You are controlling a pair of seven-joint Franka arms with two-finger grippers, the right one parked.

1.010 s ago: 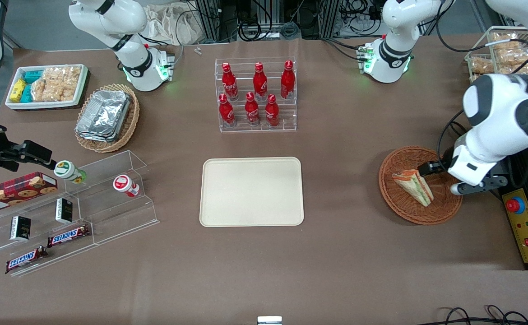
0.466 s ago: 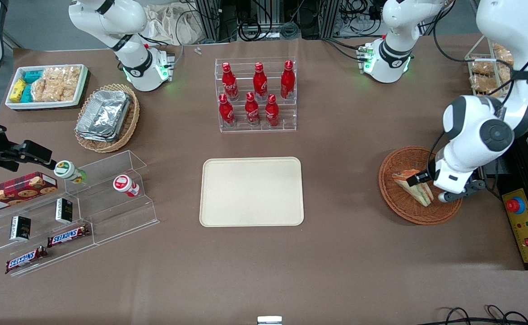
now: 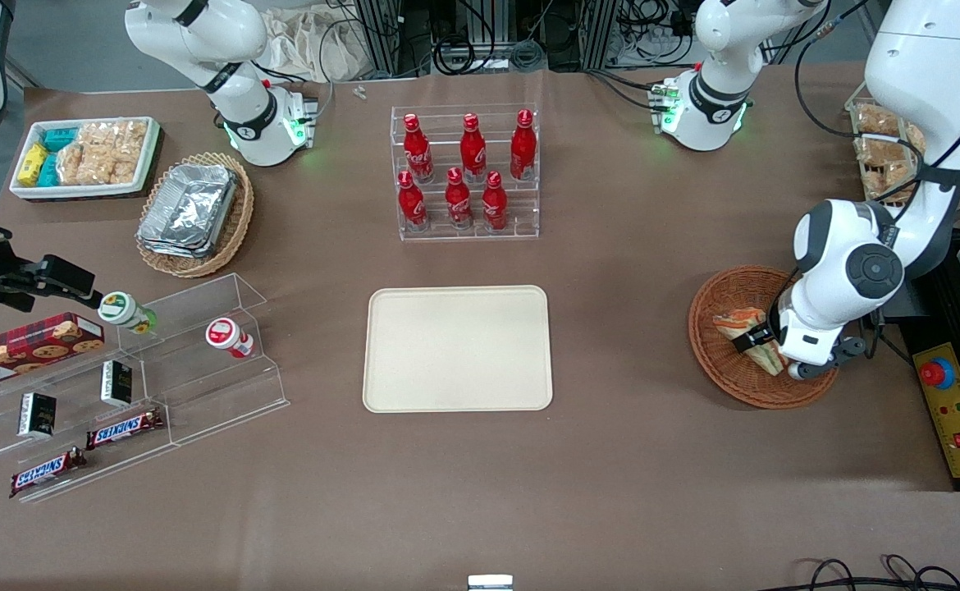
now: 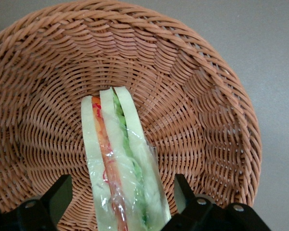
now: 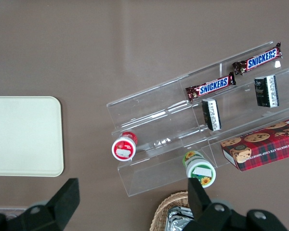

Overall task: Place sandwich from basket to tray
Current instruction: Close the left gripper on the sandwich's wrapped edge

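Note:
The sandwich (image 3: 744, 332), a cream wedge with orange and green filling in clear wrap, lies in the round reddish-brown wicker basket (image 3: 722, 369) toward the working arm's end of the table. It also shows in the left wrist view (image 4: 118, 161), inside the basket (image 4: 192, 96). My left gripper (image 3: 761, 341) is low in the basket, open, with one finger on each side of the sandwich (image 4: 121, 202); the fingers (image 4: 58, 197) stand apart from the wrap. The cream-beige tray (image 3: 457, 348) lies flat at the table's middle.
A clear rack of red bottles (image 3: 465, 172) stands farther from the camera than the tray. A tan oval basket of foil trays (image 3: 193, 213), a white snack tray (image 3: 84, 156) and a clear stepped shelf of snacks (image 3: 127, 386) lie toward the parked arm's end. A control box (image 3: 952, 414) sits beside the basket.
My left gripper has moved almost straight down into the basket, from above the sandwich to straddling it. The sandwich and basket have not moved.

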